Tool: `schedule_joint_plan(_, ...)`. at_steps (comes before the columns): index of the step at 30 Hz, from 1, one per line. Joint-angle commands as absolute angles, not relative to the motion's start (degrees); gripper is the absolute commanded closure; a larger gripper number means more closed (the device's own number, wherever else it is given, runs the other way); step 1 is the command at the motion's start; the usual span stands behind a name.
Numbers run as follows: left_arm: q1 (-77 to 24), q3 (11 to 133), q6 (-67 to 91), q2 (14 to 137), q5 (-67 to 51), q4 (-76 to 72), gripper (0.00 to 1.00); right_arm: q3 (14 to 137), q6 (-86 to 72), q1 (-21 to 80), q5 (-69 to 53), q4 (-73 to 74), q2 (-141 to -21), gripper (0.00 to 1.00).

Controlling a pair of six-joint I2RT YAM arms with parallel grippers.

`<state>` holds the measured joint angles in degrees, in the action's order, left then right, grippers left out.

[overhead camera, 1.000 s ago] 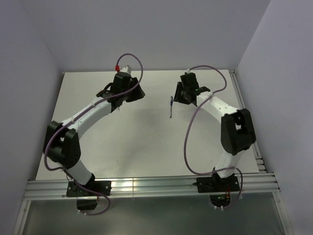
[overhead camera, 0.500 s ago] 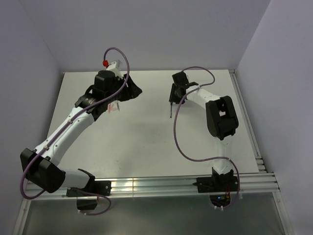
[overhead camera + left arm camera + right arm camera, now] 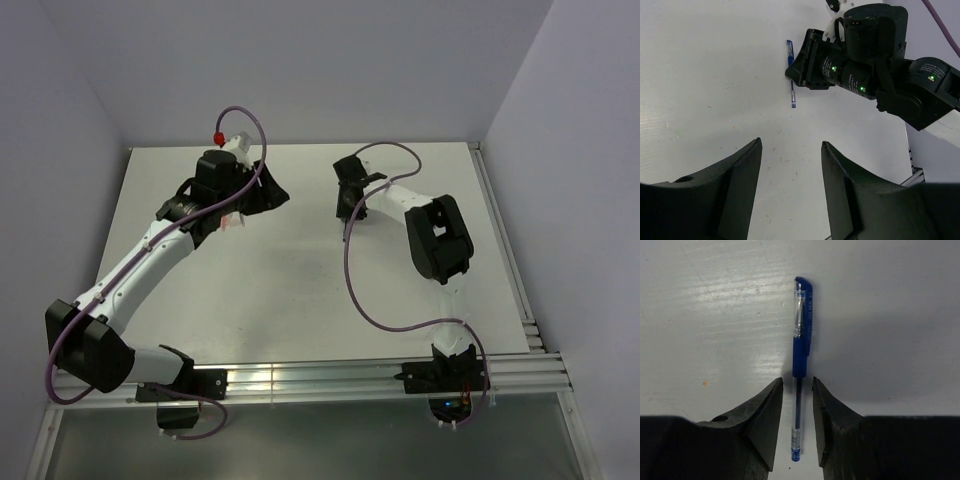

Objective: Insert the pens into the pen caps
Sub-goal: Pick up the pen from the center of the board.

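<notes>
Change since a sec ago: right hand has swung left and come down astride blue pen, which lies flat on desk. Fingers are narrowing either side of barrel, gaps still showing, so nothing gripped yet. Left hand is part open, empty, hovering nearby facing it. Means pickup imminent; insertion still ahead, I'd judge.

The right hand partly hides the blue pen.
</notes>
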<state>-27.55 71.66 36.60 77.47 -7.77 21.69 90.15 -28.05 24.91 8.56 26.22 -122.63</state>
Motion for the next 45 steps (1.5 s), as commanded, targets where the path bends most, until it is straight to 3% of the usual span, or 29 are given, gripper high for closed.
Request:
schedule_joint_plan(1, -26.98, 71.46, 35.33, 76.64, -9.4, 19.51, 0.44, 92.02, -28.83, 24.96, 11.42, 28.04, -123.05, 0.63)
schedule_joint_plan(9, -26.28, 70.58, 35.68, 77.17, -10.46, 18.46, 0.44, 91.5, -28.83, 25.66, 12.48, 29.09, -123.22, 0.72)
schedule_joint_plan(18, -25.93, 70.05, 35.77, 77.08, -10.9, 18.28, 0.45, 89.83, -28.21, 26.72, 14.15, 29.09, -120.68, 1.0)
schedule_joint_plan(31, -25.58, 69.35, 36.12, 77.78, -11.69, 17.67, 0.44, 80.17, -21.01, 28.04, 6.61, 19.62, -108.73, 1.0)
schedule_joint_plan(37, -24.52, 68.73, 37.79, 78.31, -14.76, 15.38, 0.45, 66.74, -17.14, 28.04, -9.56, 5.57, -95.22, 1.0)
schedule_joint_plan(45, -23.55, 68.38, 38.67, 78.22, -17.57, 13.63, 0.44, 58.72, -15.2, 28.04, -29.68, -4.12, -86.23, 1.0)
